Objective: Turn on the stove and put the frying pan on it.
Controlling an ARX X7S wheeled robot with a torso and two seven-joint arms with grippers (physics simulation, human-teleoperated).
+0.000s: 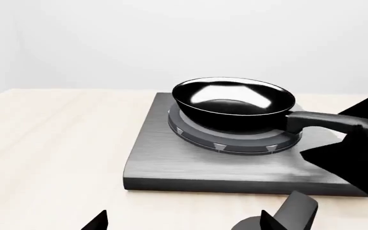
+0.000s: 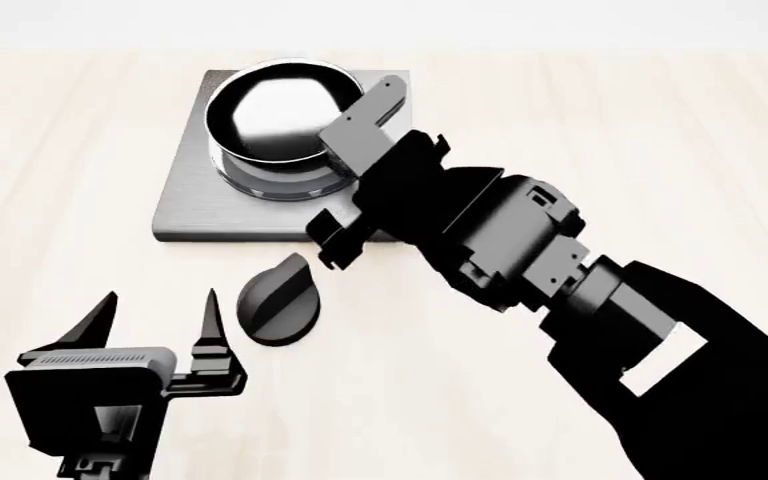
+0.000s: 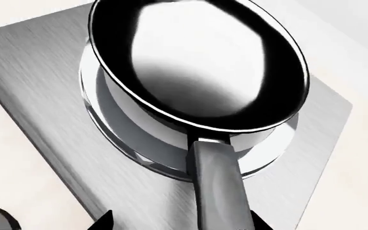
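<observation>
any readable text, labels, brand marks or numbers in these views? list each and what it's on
None readable in any view.
The stove slab is plain brushed metal with no markings.
The frying pan shows only reflections, no brand.
The knob has no dial marks or numbers.
The right arm has a pale patch, no legible characters.

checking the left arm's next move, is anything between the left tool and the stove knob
Nothing visible does. The left tool hangs open just beside the black knob, with bare table between them. The frying pan sits on the stove burner, well behind.
</observation>
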